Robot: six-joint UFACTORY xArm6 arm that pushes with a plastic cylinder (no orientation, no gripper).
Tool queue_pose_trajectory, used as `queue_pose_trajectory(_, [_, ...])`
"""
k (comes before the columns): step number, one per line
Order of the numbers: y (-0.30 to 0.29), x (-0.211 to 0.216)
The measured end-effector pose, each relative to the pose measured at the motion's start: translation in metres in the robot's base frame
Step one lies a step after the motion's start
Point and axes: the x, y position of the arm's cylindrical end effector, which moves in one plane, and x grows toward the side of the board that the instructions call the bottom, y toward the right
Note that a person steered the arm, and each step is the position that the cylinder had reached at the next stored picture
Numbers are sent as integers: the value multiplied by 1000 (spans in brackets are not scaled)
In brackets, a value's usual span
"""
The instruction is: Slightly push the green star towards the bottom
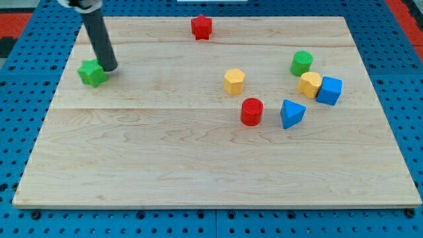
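The green star (92, 73) lies near the left edge of the wooden board (198, 165), in the upper part of the view. My dark rod comes down from the view's top left, and my tip (110, 67) rests on the board right beside the star's upper right side, touching or nearly touching it.
A red star (201, 27) sits near the board's top edge. A yellow hexagon (233, 81), a red cylinder (252, 112) and a blue triangular block (291, 114) lie right of centre. A green cylinder (301, 63), a yellow block (309, 84) and a blue cube (329, 90) cluster at the right.
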Motion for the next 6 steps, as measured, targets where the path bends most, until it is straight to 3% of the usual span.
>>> queue_pose_trajectory(1, [4,-3])
queue_pose_trajectory(2, [-7,-46])
queue_pose_trajectory(3, [-36,-18])
queue_pose_trajectory(4, [-21,26])
queue_pose_trajectory(6, [-20,75])
